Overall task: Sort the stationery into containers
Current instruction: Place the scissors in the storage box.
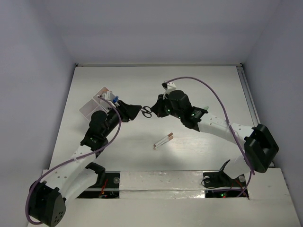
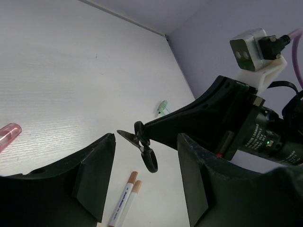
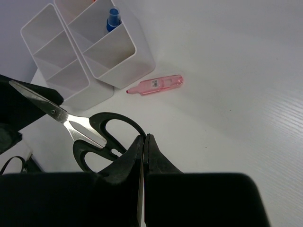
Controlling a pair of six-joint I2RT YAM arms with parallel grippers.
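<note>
My right gripper [image 3: 143, 138] is shut on one handle loop of the black-handled scissors [image 3: 90, 130] and holds them above the table, blades pointing at my left gripper. In the top view the scissors [image 1: 147, 112] hang between the right gripper [image 1: 153, 110] and the left gripper [image 1: 137, 109]. My left gripper [image 2: 147, 138] is open, with the scissors [image 2: 150, 161] just ahead of its gap and the blade tip near one finger. The white compartment tray [image 3: 80, 61] stands at the left [image 1: 89, 108]. A blue item [image 3: 112, 19] stands in one compartment.
Two white pens with tan caps [image 1: 163, 140] lie side by side mid-table, also in the left wrist view [image 2: 124, 198]. A pink marker [image 3: 156, 84] lies beside the tray. A small pale green piece [image 2: 162, 109] lies farther off.
</note>
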